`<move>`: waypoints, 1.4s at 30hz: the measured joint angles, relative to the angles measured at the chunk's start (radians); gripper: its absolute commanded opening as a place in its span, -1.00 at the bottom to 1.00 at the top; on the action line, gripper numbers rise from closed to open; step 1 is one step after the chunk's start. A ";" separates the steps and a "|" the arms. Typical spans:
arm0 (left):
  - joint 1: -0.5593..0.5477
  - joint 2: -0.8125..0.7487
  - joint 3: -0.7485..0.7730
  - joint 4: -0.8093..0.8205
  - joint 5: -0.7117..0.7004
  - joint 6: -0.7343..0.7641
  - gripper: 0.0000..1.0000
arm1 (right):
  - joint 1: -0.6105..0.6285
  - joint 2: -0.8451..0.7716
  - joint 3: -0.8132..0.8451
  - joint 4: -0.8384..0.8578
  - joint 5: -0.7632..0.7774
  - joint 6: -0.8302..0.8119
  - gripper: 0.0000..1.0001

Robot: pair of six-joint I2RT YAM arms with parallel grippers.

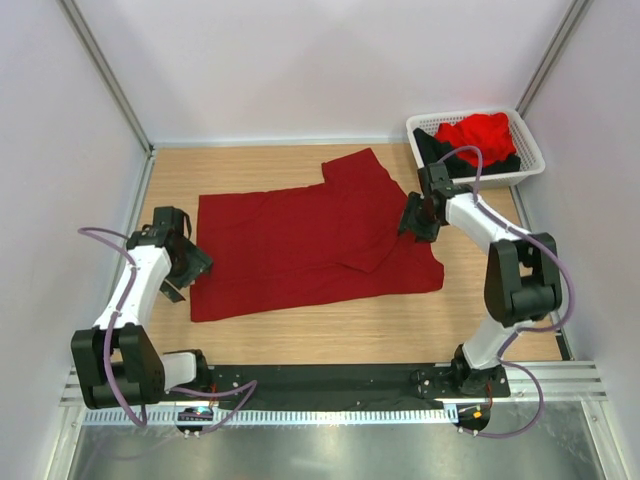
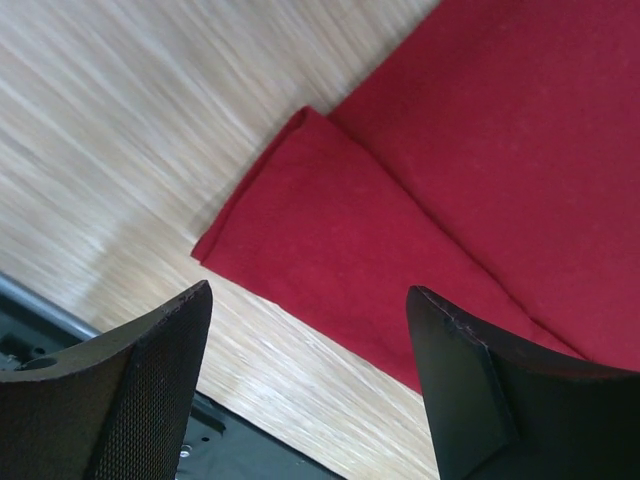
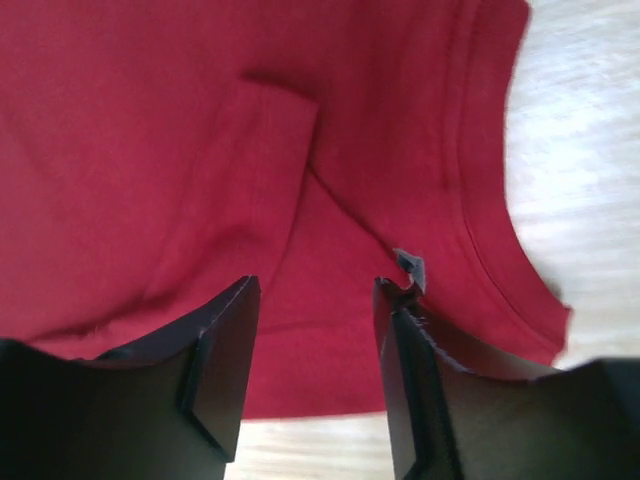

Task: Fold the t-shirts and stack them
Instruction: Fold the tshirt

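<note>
crimson t-shirt (image 1: 310, 240) lies flat on the bench (image 1: 300, 345), just beside the basket (image 1: 532, 148). expect light, limp cloth: pinch the collar edge nearest the basket and the hem corner farthest from it. left jaws and right jaws: apart, empty.

Robotics lab test cell. Evidence: plain white panel walls (image 1: 320, 60) joined by bare metal posts (image 1: 108, 75); a wood-grain counter (image 1: 300, 335) enclosed on three sides; left arm (image 1: 135, 290) and right arm (image 1: 500, 250) bolted to a black rail (image 1: 330, 385) at its near edge; exposed purple cables (image 1: 100, 232).
</note>
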 measured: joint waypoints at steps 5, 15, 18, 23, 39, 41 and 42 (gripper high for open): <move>0.000 -0.009 -0.004 0.018 0.031 0.017 0.65 | 0.000 0.134 0.052 0.033 -0.023 0.002 -0.20; 0.000 -0.034 -0.023 0.020 0.042 0.024 0.59 | 0.000 0.215 0.128 0.104 -0.028 -0.014 -0.27; 0.000 -0.034 -0.028 0.022 0.045 0.024 0.58 | 0.000 0.247 0.144 0.109 -0.024 -0.019 -0.21; 0.000 -0.034 -0.030 0.030 0.049 0.027 0.58 | 0.000 0.293 0.176 0.107 -0.014 -0.037 -0.14; 0.000 -0.013 -0.030 0.038 0.052 0.037 0.59 | 0.006 0.341 0.224 0.093 -0.003 -0.060 -0.02; 0.000 -0.008 -0.030 0.038 0.054 0.036 0.59 | 0.011 0.343 0.224 0.092 -0.002 -0.072 0.04; 0.000 -0.006 -0.030 0.038 0.056 0.034 0.58 | 0.013 0.344 0.225 0.090 -0.002 -0.077 0.06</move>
